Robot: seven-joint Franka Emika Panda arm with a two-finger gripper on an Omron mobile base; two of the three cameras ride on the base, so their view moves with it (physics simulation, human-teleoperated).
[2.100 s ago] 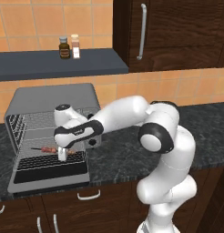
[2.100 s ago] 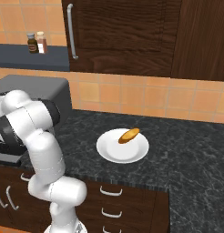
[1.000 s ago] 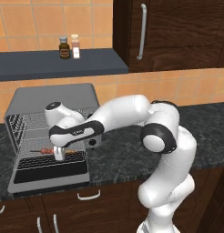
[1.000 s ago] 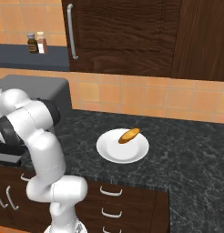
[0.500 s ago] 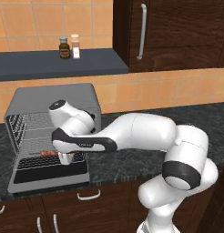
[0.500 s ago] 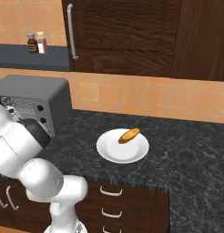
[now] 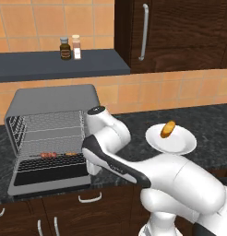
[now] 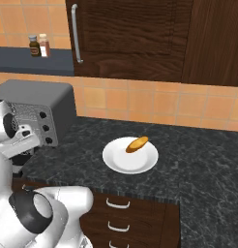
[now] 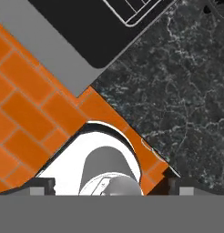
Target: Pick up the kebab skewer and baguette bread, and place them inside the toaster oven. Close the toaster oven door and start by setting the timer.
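The toaster oven (image 7: 50, 99) stands at the counter's left with its door (image 7: 46, 177) folded down flat. The kebab skewer (image 7: 55, 154) lies on the wire rack inside, free of the gripper. The baguette bread (image 7: 168, 129) rests on a white plate (image 7: 180, 145) to the right, and also shows as the golden loaf (image 8: 137, 144). My gripper (image 7: 93, 167) hangs by the door's right front corner, outside the oven. In the hand view the gripper (image 9: 111, 184) is open, its tips wide apart with nothing held, and a corner of the door (image 9: 54, 45) lies ahead.
Three black knobs (image 8: 43, 128) sit on the oven's right side panel. Two spice bottles (image 7: 70, 47) stand on the dark shelf above. Dark wall cabinets (image 7: 180, 32) hang at the upper right. Speckled black counter (image 8: 198, 164) stretches right of the plate.
My gripper was at the skewer inside the oven; it has let go and pulled back out to the door's right corner. The skewer stays on the rack. The arm has folded.
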